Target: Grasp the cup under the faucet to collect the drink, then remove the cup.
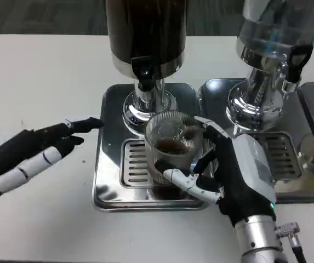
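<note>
The right hand (222,170) holds the cup (171,145) (some dark drink inside) under the faucet (143,71). The left hand (33,156) waits nearby, fingers apart, holding nothing.

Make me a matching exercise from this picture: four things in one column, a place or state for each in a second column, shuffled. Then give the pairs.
Column one:
1. cup
2. left hand
3. dark drink dispenser
4. clear dispenser

Column two:
A. stands at the right on its own metal tray
B. is held open above the white table, left of the drip tray
C. held by the right hand on the drip tray grate, a little dark drink in it
D. stands directly behind the cup, its faucet above it

Pairs: 1-C, 2-B, 3-D, 4-A
</note>
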Available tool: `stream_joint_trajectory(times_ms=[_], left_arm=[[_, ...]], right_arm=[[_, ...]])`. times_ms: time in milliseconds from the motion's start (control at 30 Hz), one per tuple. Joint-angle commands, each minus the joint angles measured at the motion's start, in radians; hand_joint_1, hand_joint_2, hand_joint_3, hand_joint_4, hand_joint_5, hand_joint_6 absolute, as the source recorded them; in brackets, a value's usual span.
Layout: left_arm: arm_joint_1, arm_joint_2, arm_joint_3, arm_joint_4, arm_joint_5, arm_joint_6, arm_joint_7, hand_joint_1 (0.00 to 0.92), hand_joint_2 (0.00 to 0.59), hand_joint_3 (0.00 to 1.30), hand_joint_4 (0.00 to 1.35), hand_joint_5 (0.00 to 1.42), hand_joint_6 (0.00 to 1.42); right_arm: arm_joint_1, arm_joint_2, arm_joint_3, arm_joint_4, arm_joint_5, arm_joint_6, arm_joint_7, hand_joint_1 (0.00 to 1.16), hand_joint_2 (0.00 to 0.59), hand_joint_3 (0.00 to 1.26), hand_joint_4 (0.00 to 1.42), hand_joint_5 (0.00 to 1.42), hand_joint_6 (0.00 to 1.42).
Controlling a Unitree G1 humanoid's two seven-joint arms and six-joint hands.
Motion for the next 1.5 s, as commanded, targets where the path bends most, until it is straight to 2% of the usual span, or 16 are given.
stream_joint_trajectory(times_ms=[33,400,600,833,1000,1500], left_arm=[[-0.001,0.002,-0.019,-0.001,0.057,-0.072,0.028,0.0,0.255,0.12,0.0,0.01,0.11],[0.022,0.051,-0.035,-0.021,0.178,-0.206,0.116,0.0,0.246,0.06,0.0,0.0,0.08],[0.074,0.111,-0.025,-0.079,0.297,-0.303,0.203,0.0,0.231,0.0,0.0,0.0,0.05],[0.138,0.158,-0.006,-0.146,0.386,-0.358,0.31,0.0,0.225,0.0,0.0,0.0,0.04],[0.181,0.176,0.0,-0.199,0.406,-0.362,0.356,0.0,0.219,0.0,0.0,0.0,0.04],[0.29,0.214,-0.003,-0.309,0.359,-0.363,0.386,0.0,0.207,0.0,0.0,0.0,0.04]], right_arm=[[0.007,0.007,-0.009,-0.067,0.01,-0.016,0.001,0.69,0.271,0.49,0.58,0.85,1.26],[0.035,0.001,-0.017,-0.117,0.016,-0.019,0.033,0.69,0.271,0.5,0.59,0.86,1.26],[0.064,-0.004,-0.022,-0.166,0.022,-0.024,0.058,0.7,0.275,0.51,0.61,0.87,1.26],[0.112,-0.017,-0.021,-0.239,0.023,-0.031,0.091,0.71,0.277,0.51,0.61,0.88,1.28],[0.15,-0.027,-0.018,-0.287,0.031,-0.031,0.113,0.71,0.281,0.52,0.61,0.89,1.28],[0.251,-0.077,-0.021,-0.393,0.057,-0.056,0.163,0.71,0.283,0.53,0.63,0.9,1.29]])
